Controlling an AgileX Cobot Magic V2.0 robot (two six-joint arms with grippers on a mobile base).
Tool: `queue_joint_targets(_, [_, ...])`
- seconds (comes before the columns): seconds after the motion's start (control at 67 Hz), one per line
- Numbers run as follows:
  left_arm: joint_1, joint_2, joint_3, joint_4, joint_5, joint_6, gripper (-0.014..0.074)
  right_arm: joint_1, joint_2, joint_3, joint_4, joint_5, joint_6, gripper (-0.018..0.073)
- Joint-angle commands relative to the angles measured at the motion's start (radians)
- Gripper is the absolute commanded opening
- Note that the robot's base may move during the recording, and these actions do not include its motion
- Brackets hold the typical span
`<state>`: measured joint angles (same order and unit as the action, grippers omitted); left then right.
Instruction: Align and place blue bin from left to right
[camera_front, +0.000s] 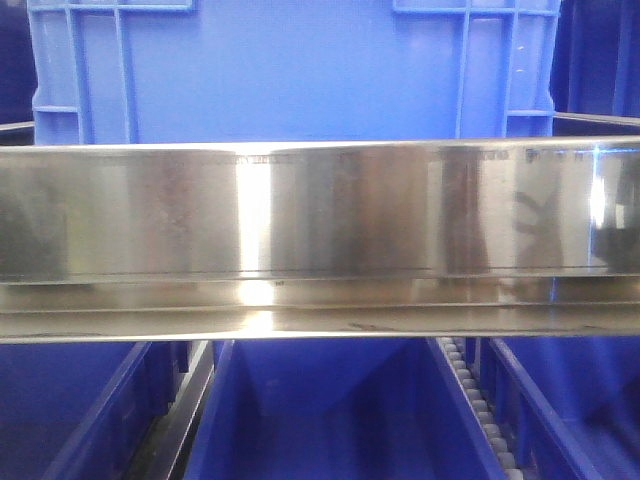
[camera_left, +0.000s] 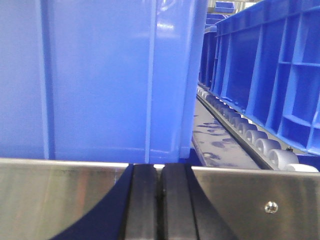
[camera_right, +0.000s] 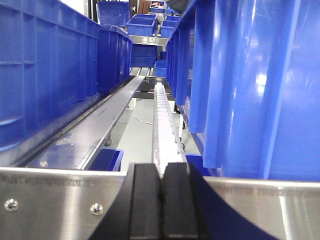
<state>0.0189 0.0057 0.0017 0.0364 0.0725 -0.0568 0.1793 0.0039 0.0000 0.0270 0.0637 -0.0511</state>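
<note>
The blue bin (camera_front: 290, 70) stands straight ahead behind a shiny steel rail (camera_front: 320, 230), its ribbed corners at both upper sides. In the left wrist view its smooth wall (camera_left: 100, 80) fills the left and middle, just beyond the rail. My left gripper (camera_left: 160, 169) sits low at the rail, shut, black fingers pressed together on nothing. In the right wrist view the bin's side (camera_right: 260, 85) looms at the right. My right gripper (camera_right: 161, 167) is also shut and empty, a little left of that wall.
A neighbouring blue bin (camera_left: 270, 75) stands to the right, beyond a roller track (camera_left: 250, 137). Another row of blue bins (camera_right: 45, 75) lines the left side past a white roller track (camera_right: 162, 115). Lower blue bins (camera_front: 330, 420) sit under the rail.
</note>
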Motion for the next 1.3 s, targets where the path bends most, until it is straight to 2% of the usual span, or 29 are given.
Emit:
queue_joint_targets(0.0, [-0.002, -0.006, -0.002, -0.008, -0.015, 0.0, -0.0111, 0.001, -0.004, 0.0, 0.002, -0.021, 0.0, -0.0078])
queue_joint_targets(0.969, [-0.002, -0.006, -0.002, -0.003, -0.015, 0.0, -0.0111, 0.001, -0.004, 0.0, 0.002, -0.028, 0.0, -0.0078])
queue_joint_targets(1.119, [-0.002, -0.006, -0.002, -0.003, -0.067, 0.0, -0.0111, 0.001, -0.004, 0.0, 0.002, -0.047, 0.0, -0.0078])
queue_joint_targets(1.283, [-0.002, -0.006, -0.002, -0.003, -0.248, 0.0, -0.0111, 0.001, -0.004, 0.0, 0.002, -0.126, 0.0, -0.0078])
